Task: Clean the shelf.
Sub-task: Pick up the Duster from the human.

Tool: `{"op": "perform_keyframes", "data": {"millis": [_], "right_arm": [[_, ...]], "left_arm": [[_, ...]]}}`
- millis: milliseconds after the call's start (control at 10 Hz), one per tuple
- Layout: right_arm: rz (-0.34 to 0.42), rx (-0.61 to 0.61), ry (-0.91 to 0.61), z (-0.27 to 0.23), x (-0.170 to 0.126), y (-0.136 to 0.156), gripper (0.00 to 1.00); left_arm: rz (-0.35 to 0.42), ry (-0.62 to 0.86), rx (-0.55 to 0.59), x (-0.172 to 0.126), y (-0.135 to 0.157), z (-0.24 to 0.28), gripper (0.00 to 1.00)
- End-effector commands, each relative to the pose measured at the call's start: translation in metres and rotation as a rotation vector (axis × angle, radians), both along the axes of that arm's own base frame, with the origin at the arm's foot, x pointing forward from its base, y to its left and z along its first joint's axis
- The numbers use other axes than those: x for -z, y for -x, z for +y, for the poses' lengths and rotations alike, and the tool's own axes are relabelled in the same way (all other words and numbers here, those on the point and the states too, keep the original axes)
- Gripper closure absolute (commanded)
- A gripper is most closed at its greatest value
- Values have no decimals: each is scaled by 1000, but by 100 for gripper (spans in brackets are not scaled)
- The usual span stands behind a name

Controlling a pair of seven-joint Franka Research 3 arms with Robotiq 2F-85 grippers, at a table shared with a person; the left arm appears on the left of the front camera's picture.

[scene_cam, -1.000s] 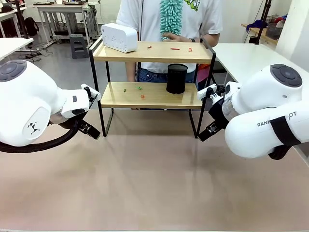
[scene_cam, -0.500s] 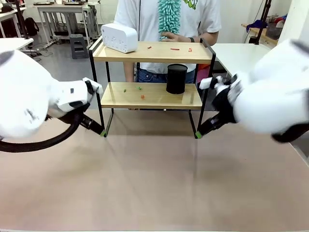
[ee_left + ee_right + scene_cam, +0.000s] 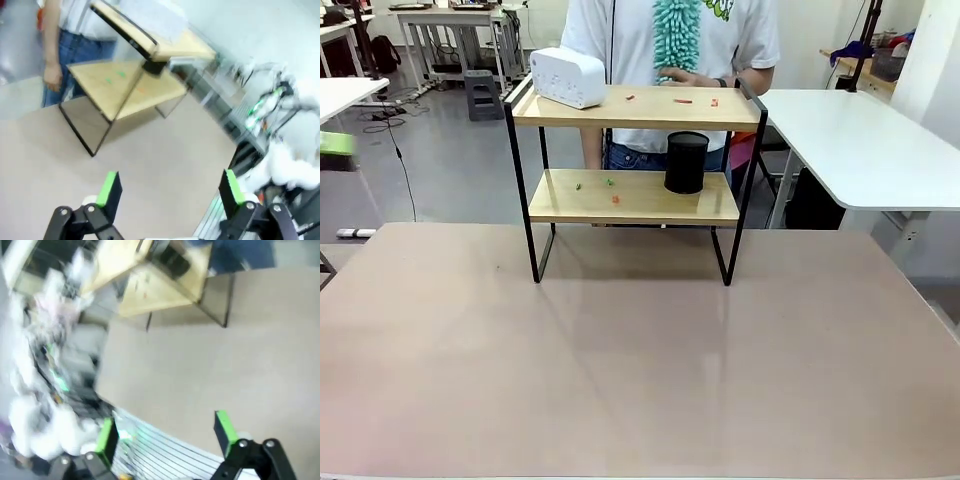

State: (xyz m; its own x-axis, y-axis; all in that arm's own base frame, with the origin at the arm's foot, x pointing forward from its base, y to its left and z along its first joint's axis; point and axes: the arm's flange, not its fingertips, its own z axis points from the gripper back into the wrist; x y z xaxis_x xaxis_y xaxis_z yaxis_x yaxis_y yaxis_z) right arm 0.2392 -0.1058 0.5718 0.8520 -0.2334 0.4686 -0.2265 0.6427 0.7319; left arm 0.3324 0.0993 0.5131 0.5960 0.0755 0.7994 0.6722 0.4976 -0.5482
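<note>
The shelf [image 3: 635, 108] stands at the table's far middle, two wooden boards in a black frame. Small red bits [image 3: 682, 101] lie on its top board, and green and red bits [image 3: 609, 182] on the lower one. A white box [image 3: 567, 77] sits top left; a black cylinder [image 3: 686, 162] stands on the lower board. Behind it a person holds a teal duster [image 3: 675, 35]. My left gripper [image 3: 170, 189] is open and empty over the table, the shelf [image 3: 115, 87] far ahead. My right gripper [image 3: 165, 434] is also open and empty, the blurred shelf [image 3: 155, 292] well beyond it.
The brown table [image 3: 640, 370] stretches bare in front of the shelf. A white table [image 3: 860, 140] stands at the right, and more tables and a stool at the back left. The person's hand [image 3: 685, 77] rests at the top board's far edge.
Both arms, which flanked the shelf's front legs, have swung back out of the front view, all but a green tip of my left gripper. The shelf and the things on it have not moved.
</note>
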Motion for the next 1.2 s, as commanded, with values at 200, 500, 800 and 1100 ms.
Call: {"op": "perform_keyframes", "data": {"millis": [200, 500, 800, 1100], "right_arm": [[98, 574, -234, -62, 148, -1, 0], [62, 273, -240, -114, 61, 22, 0], [62, 273, -240, -114, 61, 22, 0], [62, 273, -240, -114, 61, 22, 0]], "left_arm": [[210, 339, -235, 138, 0, 65, 0], [94, 251, -150, 78, 21, 95, 0], [94, 251, -150, 78, 21, 95, 0], [94, 251, -150, 78, 21, 95, 0]]}}
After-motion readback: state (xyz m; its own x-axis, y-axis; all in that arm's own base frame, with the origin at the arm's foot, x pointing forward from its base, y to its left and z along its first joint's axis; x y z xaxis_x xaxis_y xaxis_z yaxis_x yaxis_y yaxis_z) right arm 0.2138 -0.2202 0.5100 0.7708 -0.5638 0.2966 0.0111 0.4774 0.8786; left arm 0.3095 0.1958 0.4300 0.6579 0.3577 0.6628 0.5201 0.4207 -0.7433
